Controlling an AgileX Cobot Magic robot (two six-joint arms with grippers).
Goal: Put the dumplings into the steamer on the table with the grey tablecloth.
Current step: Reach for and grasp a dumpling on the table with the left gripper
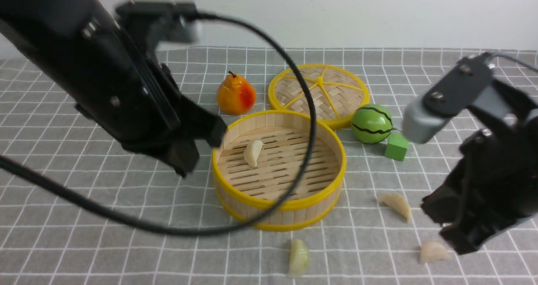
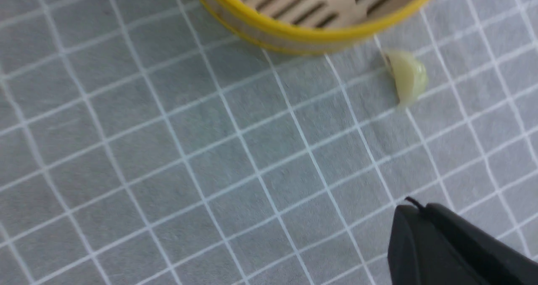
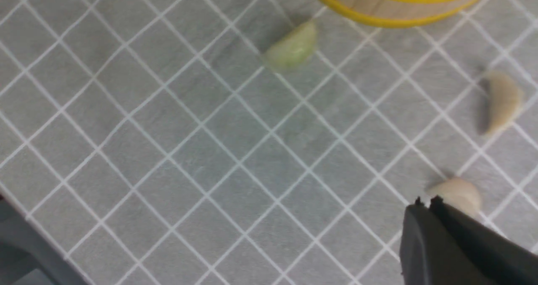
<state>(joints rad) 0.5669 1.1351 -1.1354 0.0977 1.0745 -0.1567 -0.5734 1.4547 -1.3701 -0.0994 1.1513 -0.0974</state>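
Bamboo steamer (image 1: 323,207) stands on the grey tablecloth (image 1: 126,192) with one dumpling (image 1: 253,152) on its slatted floor. A greenish dumpling (image 1: 299,257) lies before it, two pale dumplings (image 1: 396,205) (image 1: 433,252) to its right. Left gripper (image 2: 414,207) and right gripper (image 3: 424,203) are both clenched tight, gripping nothing.

Shows a grey tablecloth (image 1: 84,243) crossed by a thin white grid, a pale-slatted steamer (image 1: 294,217) with yellow rims, cream dumplings (image 1: 253,152), one greenish dumpling (image 1: 298,257), an orange-red pear (image 1: 236,95), a green ball (image 1: 372,124) striped black, a plain green block (image 1: 396,146).
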